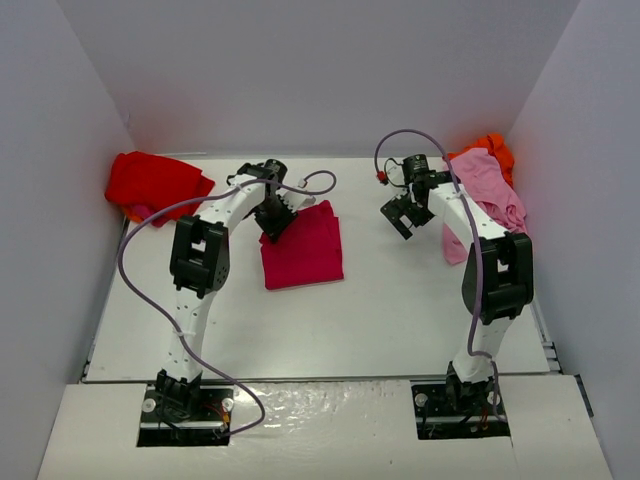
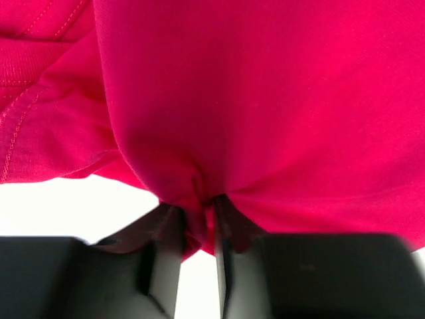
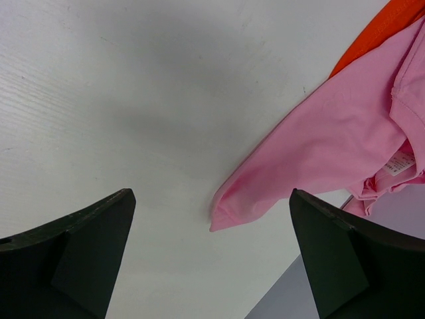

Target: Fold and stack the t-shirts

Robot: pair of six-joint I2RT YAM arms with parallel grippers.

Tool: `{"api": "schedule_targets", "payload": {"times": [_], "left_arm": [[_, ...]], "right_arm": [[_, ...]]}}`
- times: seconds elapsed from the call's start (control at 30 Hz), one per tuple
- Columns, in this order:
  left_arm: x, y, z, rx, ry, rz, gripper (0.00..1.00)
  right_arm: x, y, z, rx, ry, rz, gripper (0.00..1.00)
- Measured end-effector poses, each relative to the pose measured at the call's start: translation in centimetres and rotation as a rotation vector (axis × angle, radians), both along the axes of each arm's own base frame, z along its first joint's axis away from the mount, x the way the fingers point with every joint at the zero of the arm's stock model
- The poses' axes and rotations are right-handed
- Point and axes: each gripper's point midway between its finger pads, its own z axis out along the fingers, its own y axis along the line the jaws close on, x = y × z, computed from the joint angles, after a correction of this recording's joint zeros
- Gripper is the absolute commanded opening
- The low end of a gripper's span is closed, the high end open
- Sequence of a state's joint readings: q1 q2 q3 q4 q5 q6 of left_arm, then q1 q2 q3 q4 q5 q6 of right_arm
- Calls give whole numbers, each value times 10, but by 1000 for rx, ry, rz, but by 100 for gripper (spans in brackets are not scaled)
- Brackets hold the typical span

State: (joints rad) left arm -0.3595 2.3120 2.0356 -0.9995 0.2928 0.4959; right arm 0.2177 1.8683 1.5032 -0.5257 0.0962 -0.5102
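A folded crimson-magenta t-shirt (image 1: 305, 250) lies on the table left of centre. My left gripper (image 1: 274, 226) is at its upper left edge, shut on a pinch of that cloth (image 2: 199, 199); the crimson fabric fills the left wrist view. A bright red t-shirt (image 1: 150, 182) is bunched at the back left. A pale pink t-shirt (image 1: 487, 195) lies crumpled at the back right over an orange t-shirt (image 1: 493, 150). My right gripper (image 1: 400, 215) hovers open, left of the pink shirt; a pink sleeve tip (image 3: 229, 214) lies between its fingers on the table.
White walls close in the table on the left, back and right. The right wall's base (image 3: 299, 292) shows just past the pink sleeve. A purple cable (image 1: 150, 225) loops along the left arm, another (image 1: 410, 140) arcs over the right arm.
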Motion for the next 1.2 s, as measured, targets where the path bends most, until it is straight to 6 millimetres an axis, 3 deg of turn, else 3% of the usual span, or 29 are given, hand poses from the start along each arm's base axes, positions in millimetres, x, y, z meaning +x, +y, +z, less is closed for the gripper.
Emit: {"api": "schedule_targets", "payload": {"times": [0.07,0.4,0.53,0.77,0.87,1.0,1.17,1.2], "left_arm": [[0,0,0,-2,1,-4,0],[-6,-2,9,-24,-12,-61,0],[-17,-4,28,-64,-24,-120,0],[-35,-19,78,-121,-100,-246,0],[-37,-26,87,-122,-104,-290,0],[-22,-37,84,-122,-98,-329,0],[-7,-40,55,-106,-48,-340,0],[-6,-40,49,-100,-32,-340,17]], "right_arm": [[0,0,0,0,0,0,100],[0,0,0,1,-1,-1,100],[0,0,0,2,-2,-2,100],[2,1,0,8,-3,-10,100],[2,2,-3,12,3,-9,100],[2,2,-5,13,8,-10,100],[2,2,-7,12,11,-11,100],[3,2,-7,11,11,-11,100]]}}
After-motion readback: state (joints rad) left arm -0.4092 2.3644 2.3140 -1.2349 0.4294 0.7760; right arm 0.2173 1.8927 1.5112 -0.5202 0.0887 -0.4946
